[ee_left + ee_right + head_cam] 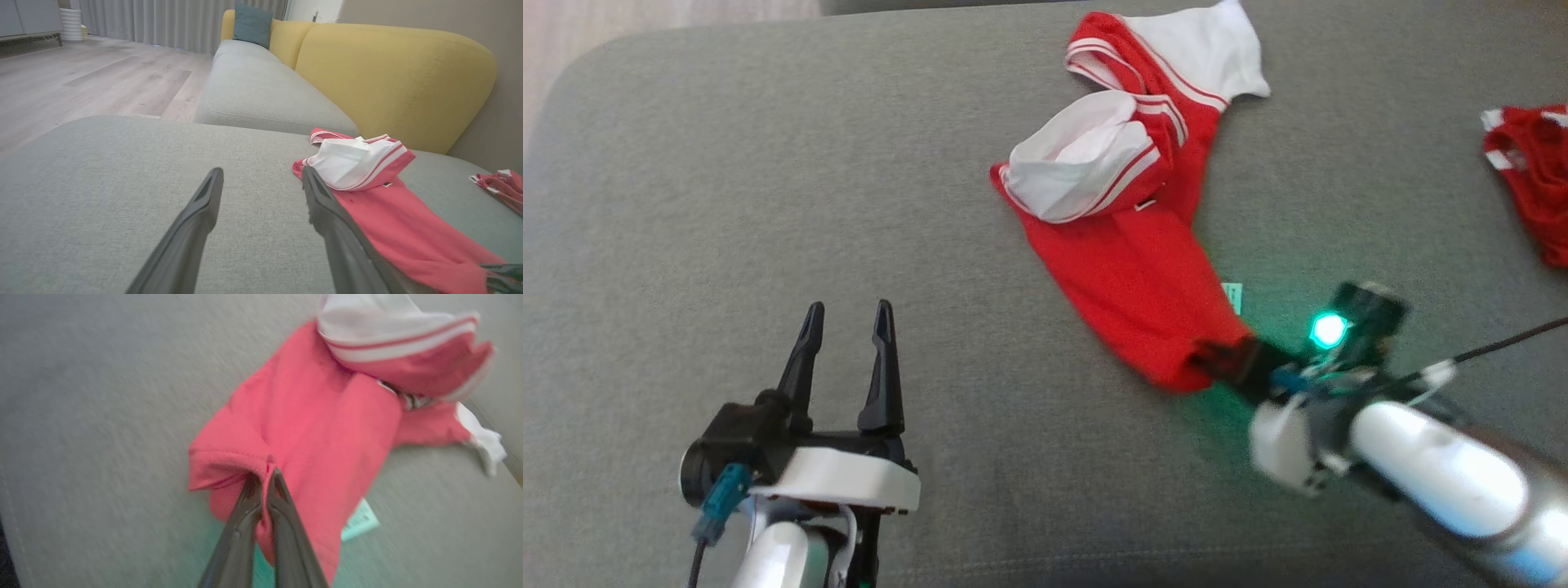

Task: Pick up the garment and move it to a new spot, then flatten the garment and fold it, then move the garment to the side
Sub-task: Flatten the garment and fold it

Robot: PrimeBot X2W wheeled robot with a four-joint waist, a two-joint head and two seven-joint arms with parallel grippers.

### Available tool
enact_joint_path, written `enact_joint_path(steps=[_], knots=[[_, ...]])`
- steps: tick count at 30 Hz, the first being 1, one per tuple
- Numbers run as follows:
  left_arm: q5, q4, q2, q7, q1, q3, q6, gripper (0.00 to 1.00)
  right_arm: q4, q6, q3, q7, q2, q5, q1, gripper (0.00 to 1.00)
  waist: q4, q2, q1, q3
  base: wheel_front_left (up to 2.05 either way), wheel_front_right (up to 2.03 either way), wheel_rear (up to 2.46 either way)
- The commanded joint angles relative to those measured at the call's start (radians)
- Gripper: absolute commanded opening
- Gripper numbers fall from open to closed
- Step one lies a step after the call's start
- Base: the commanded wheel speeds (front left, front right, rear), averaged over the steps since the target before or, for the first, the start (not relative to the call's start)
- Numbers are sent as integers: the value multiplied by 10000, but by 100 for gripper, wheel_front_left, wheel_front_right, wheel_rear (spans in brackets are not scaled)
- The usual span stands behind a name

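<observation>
Across the whole head view spreads a big grey couch seat [686,204], and its yellow back [388,77] shows at the upper right of the left wrist view. In the upper middle of the head view, the red and white shirt [1127,269] lies crumpled on the seat, stretching down toward the lower right. Another red cloth [1535,180] sits at the right edge, well apart from it. At the lower right, the right gripper [1213,359] has its fingers pressed together on the shirt's bottom hem, pinching it. At the lower left, the left gripper [848,314] has its fingers spread with nothing between them. A small pale green tag [1232,296] pokes out beside the shirt's lower edge. A tiny green light [1328,330] glows on the right wrist.
</observation>
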Motion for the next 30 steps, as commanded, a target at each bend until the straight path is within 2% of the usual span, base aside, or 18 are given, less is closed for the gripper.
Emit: enact_joint_path(steps=[1, 5, 7, 8, 18, 22, 24, 25, 26, 30], knots=[[71, -344, 8, -122, -203, 311, -46, 100, -306, -9, -278, 175, -384, 67, 260, 0, -200, 0, 0, 39, 0, 0, 0], [94, -334, 8, -122, -281, 291, -75, 100, -188, -9, -1257, 630, -1175, -72, 471, 0, -397, 0, 0, 102, 0, 0, 0], [102, -311, 8, -122, -324, 278, -89, 100, 190, -9, -1839, 678, -1418, -251, 541, 0, -426, 0, 0, 127, 0, 0, 0], [111, -284, 8, -122, -368, 271, -111, 100, 635, -9, -2445, 629, -1509, -426, 578, 0, -419, 0, 0, 149, 0, 0, 0], [216, -250, 8, -122, -410, 366, -150, 100, 2436, -9, -5403, -168, -1109, -2005, 310, 0, -321, 0, 0, 153, 0, 0, 0], [249, -254, 8, -122, -419, 385, -149, 100, 2858, -9, -6020, -567, -788, -2537, 318, 0, -375, 0, 0, 160, 0, 0, 0], [267, -268, 8, -122, -411, 409, -149, 100, 3060, -9, -6273, -703, -616, -2675, 396, 39, -427, 0, 0, 176, 0, 0, 0], [275, -276, 8, -122, -404, 425, -149, 100, 3167, -9, -6364, -722, -539, -2722, 450, 76, -459, 0, 0, 179, 0, 0, 0], [281, -282, 8, -122, -398, 438, -151, 100, 3241, -9, -6435, -762, -478, -2770, 500, 100, -491, 0, 0, 182, 0, 0, 0], [286, -294, 8, -122, -371, 462, -151, 100, 3406, -9, -6701, -929, -280, -2792, 704, 100, -711, 0, 0, 148, 0, 0, 0]])
